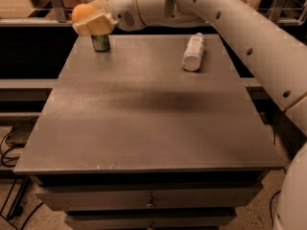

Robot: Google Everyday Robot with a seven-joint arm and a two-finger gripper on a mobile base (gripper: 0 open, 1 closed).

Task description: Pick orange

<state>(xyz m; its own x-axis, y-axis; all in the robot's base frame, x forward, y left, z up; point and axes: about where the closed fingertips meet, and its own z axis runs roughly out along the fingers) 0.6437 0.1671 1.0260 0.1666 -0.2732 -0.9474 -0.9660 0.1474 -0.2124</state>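
A: Position of the gripper (87, 17)?

B: High in the upper left of the view, over the far left corner of the grey table (144, 128), just above the green can (100, 42).

A: Fingers?

B: Closed around the orange (80, 11). Cream-coloured, with one finger (96, 27) pressing under and in front of the fruit, the other hard to make out behind it.

A: So the orange, off the table?

B: Yes, clear of the surface, gripped in the air, above and slightly left of the can. Lower finger overlapping the can's top from this angle; cannot tell whether touching it or apart.

A: Pose of the arm (249, 37)?

B: Enters at the lower right edge, climbs along the right side, bends near the top, then runs almost level leftward across the back of the table. Ends in a thick white wrist section (139, 6) with a thin tan band, gripper pointing left.

A: Anything else on the table?

B: Just one white bottle (193, 52), lying on its side towards the far right, well apart from the can. Below the forearm, not touching it.

A: And under the tabletop?

B: Stacked drawer fronts (96, 200) with a small knob (150, 204). Also cables (12, 145) on the floor at the left.
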